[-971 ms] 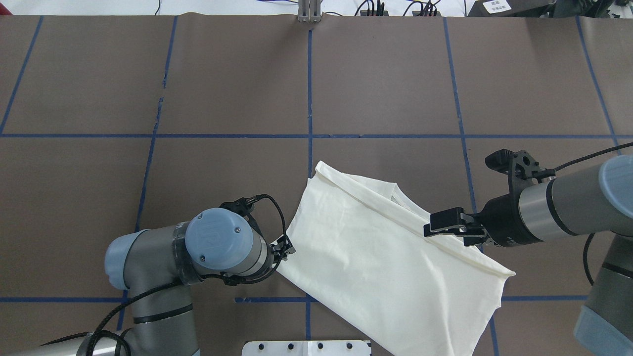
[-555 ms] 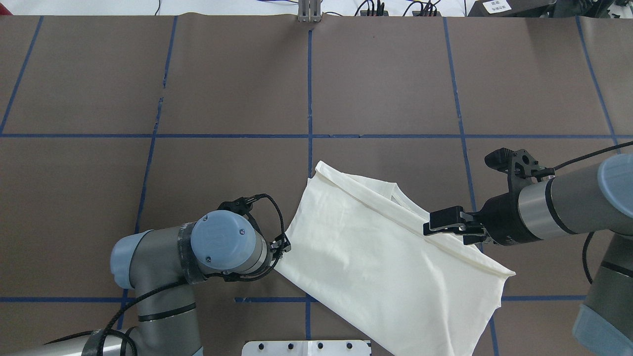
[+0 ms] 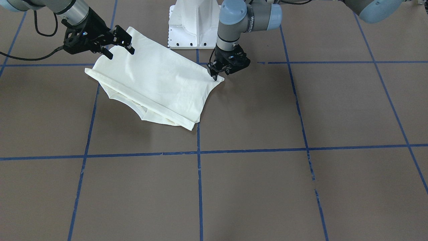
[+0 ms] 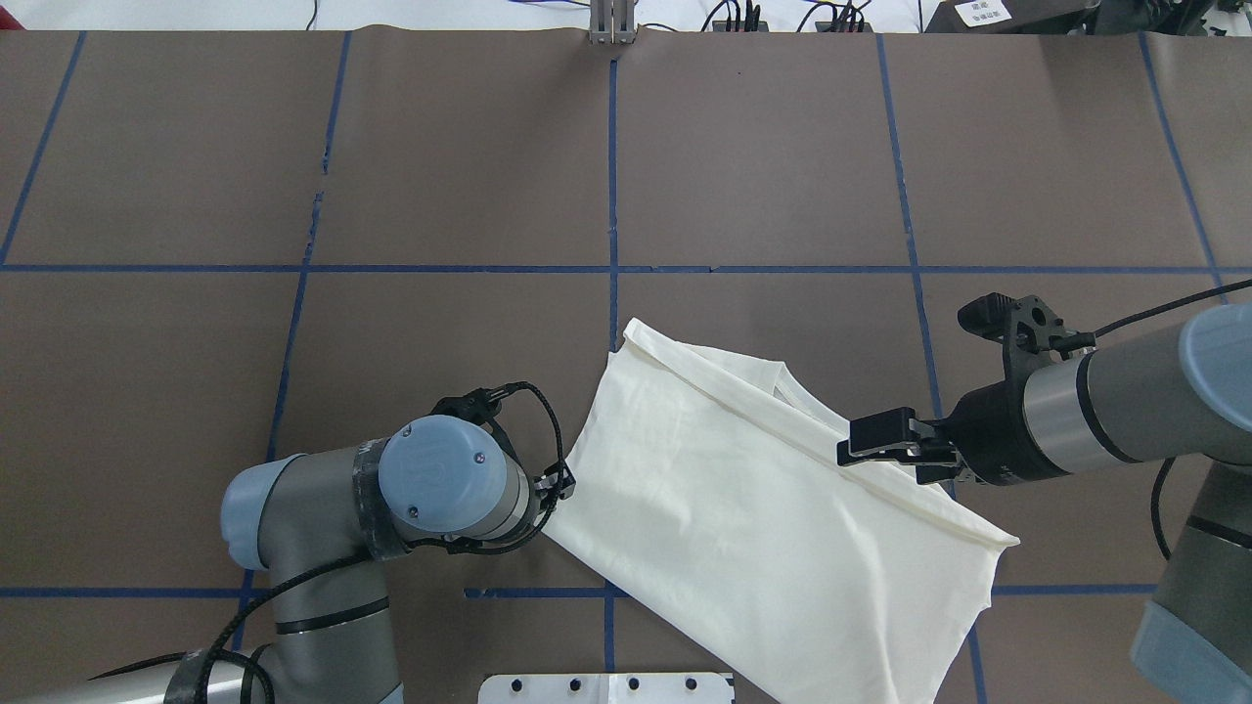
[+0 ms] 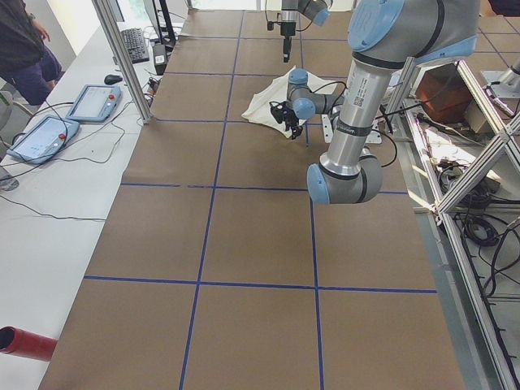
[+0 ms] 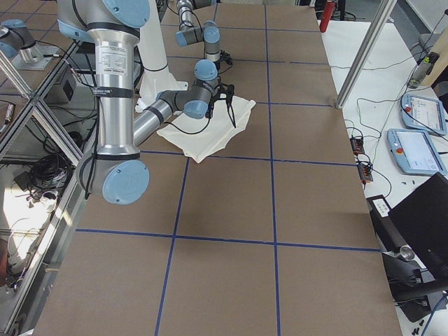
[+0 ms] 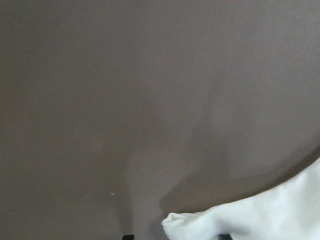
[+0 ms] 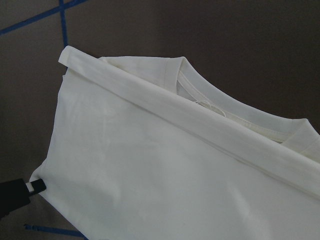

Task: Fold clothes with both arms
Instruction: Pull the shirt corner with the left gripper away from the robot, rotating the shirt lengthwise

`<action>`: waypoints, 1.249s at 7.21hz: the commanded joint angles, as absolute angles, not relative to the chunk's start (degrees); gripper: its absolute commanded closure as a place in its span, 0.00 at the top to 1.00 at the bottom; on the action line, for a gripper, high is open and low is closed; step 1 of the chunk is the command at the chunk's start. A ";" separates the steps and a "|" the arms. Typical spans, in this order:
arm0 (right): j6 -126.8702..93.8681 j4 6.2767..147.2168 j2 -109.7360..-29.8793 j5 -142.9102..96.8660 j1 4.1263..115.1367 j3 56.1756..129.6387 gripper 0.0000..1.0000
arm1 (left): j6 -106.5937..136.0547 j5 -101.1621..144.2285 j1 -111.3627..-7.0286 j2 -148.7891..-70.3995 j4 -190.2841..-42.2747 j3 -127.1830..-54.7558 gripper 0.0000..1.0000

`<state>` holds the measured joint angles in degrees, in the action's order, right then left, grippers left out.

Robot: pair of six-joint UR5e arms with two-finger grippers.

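Note:
The clothes are one cream shirt (image 4: 743,508), folded and lying flat near the robot's side of the table, with its collar (image 8: 235,107) under a folded strip. No print shows. My left gripper (image 4: 559,486) sits at the shirt's left corner, part open around that corner (image 3: 216,79). The left wrist view shows the corner (image 7: 200,222) raised a little off the table. My right gripper (image 3: 120,53) hovers over the shirt's opposite long edge, open, with nothing between its fingers (image 3: 131,50).
The brown table cover (image 4: 450,176) carries a grid of blue tape lines (image 4: 612,196). The white pedestal base (image 3: 194,23) stands just behind the shirt. Tablets and cables (image 5: 49,130) lie on a side table past the far edge.
My left arm's wrist has shifted slightly, carrying its gripper a little back at the shirt's corner. The right arm and the shirt look the same.

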<state>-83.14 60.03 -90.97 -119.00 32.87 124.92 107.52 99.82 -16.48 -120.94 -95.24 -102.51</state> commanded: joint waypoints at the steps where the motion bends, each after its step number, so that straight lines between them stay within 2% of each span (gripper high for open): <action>1: -83.06 60.03 -90.97 -119.00 32.87 124.81 1.00 | 107.40 98.62 -16.70 -121.02 -95.45 -102.48 0.64; 4: -82.97 60.03 -90.97 -119.00 32.96 124.63 1.00 | 107.49 97.38 -16.70 -121.20 -97.73 -100.56 0.64; 5: -82.97 60.03 -90.97 -119.00 32.96 124.63 1.00 | 107.49 97.38 -16.70 -121.29 -98.78 -99.68 0.58; 6: -82.97 60.03 -90.97 -119.00 32.96 124.63 1.00 | 107.40 97.47 -16.70 -121.38 -98.70 -99.76 0.42; 8: -82.97 60.03 -90.97 -119.00 32.96 124.63 1.00 | 107.32 97.91 -16.79 -121.38 -98.26 -100.54 0.00; 9: -82.97 60.03 -91.05 -119.00 32.96 124.54 1.00 | 107.31 98.00 -16.79 -121.29 -98.00 -101.33 0.00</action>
<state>-82.97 60.03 -90.98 -119.00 32.96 124.60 107.35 97.84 -16.75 -121.36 -98.28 -100.60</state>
